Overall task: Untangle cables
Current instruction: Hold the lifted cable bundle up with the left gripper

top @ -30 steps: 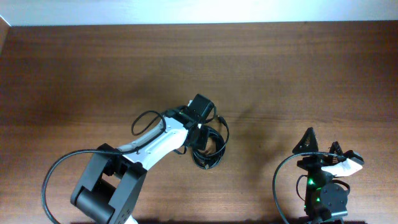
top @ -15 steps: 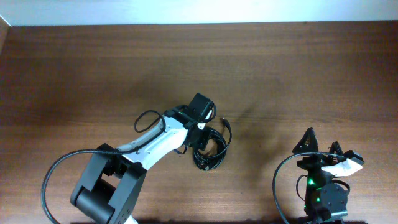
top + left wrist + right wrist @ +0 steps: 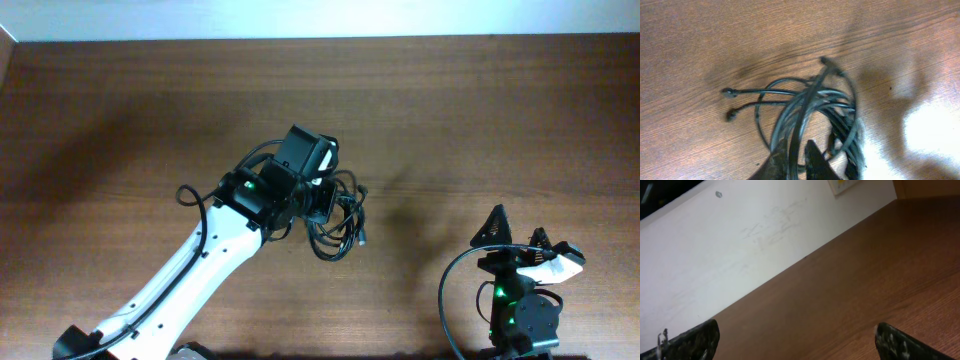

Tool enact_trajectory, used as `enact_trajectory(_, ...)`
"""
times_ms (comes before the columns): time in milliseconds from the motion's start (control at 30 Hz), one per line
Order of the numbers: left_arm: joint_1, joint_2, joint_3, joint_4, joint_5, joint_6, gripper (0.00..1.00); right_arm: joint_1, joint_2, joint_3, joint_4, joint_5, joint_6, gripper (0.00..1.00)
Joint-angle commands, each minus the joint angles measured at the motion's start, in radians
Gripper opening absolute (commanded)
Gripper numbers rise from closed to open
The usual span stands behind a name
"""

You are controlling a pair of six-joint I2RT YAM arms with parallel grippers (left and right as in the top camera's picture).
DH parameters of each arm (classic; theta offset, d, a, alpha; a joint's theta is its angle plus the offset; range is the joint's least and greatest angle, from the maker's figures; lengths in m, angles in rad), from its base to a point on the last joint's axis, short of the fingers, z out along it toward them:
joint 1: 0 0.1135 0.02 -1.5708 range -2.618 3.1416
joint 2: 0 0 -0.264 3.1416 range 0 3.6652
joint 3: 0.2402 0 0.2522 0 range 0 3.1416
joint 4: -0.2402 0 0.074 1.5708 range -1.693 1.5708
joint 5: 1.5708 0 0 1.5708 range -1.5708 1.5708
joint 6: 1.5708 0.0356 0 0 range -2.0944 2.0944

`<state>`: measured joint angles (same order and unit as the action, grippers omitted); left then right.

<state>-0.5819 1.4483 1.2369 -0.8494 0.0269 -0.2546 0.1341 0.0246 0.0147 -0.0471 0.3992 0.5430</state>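
Nearest to us, at the near right corner of the counter [image 3: 500, 120], the right arm [image 3: 520, 300] is sitting folded over its base, with a green light glowing on it. The right jaws are standing wide with nothing between them. In the right wrist view we are seeing the two dark fingertips [image 3: 692, 339] at opposite bottom corners of the picture. Beyond them only bare wood and a pale wall [image 3: 740, 255] are showing.

From the near left corner the left arm [image 3: 190, 270] is slanting across the wood toward the middle of the counter, with its black head over the cables [image 3: 338, 225]. The left jaws are pointing down and standing narrow. They are pinching one strand of the bundle, which is running up between the two fingertips [image 3: 776, 167] at the bottom of the left wrist view.

The cables are sitting as one loose tangle of black loops about the middle of the counter, well apart from the right arm. We are seeing several loops crossing over one another just beyond the pinched strand. Three plug ends [image 3: 729, 92] are sticking out of the tangle, two side by side toward the left of the left wrist view and one at the far side of the bundle. Dark shadows are falling on the wood beside the loops. We cannot tell whether the bundle is resting on the counter or hanging just above it.

Farther on, the wood is running bare to the far edge.
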Motion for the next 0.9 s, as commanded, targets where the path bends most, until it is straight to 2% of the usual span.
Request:
enact_trajectory(0,0.002,-0.003,0.008,-0.002,0.011,-0.006,0.31,-0.005,-0.003,-0.009,-0.001,-0.002,-0.003,0.99)
enact_trajectory(67,0.002,-0.003,0.008,-0.002,0.011,-0.006,0.53,-0.005,-0.003,-0.009,-0.001,-0.002,-0.003,0.98)
enact_trajectory(133,0.002,-0.003,0.008,-0.001,0.011,-0.006,0.61,-0.005,-0.003,-0.009,-0.001,-0.002,-0.003,0.99)
enact_trajectory(167,0.002,-0.003,0.007,-0.002,0.011,-0.006,0.69,-0.005,-0.003,-0.009,-0.001,-0.002,-0.003,0.99)
enact_trajectory(233,0.002,-0.003,0.008,-0.002,0.011,-0.006,0.92,-0.005,-0.003,-0.009,0.000,-0.002,-0.003,0.99)
enact_trajectory(267,0.002,-0.003,0.008,-0.002,0.011,-0.006,0.98,-0.005,-0.003,-0.009,-0.001,-0.002,-0.003,0.99)
enact_trajectory(533,0.002,-0.003,0.008,-0.066,0.011,-0.006,0.99,-0.005,-0.003,-0.009,-0.001,-0.002,-0.003,0.98)
enact_trajectory(867,0.002,-0.003,0.007,-0.071,0.045,-0.006,0.99,-0.005,-0.003,-0.009,-0.001,-0.002,-0.003,0.98)
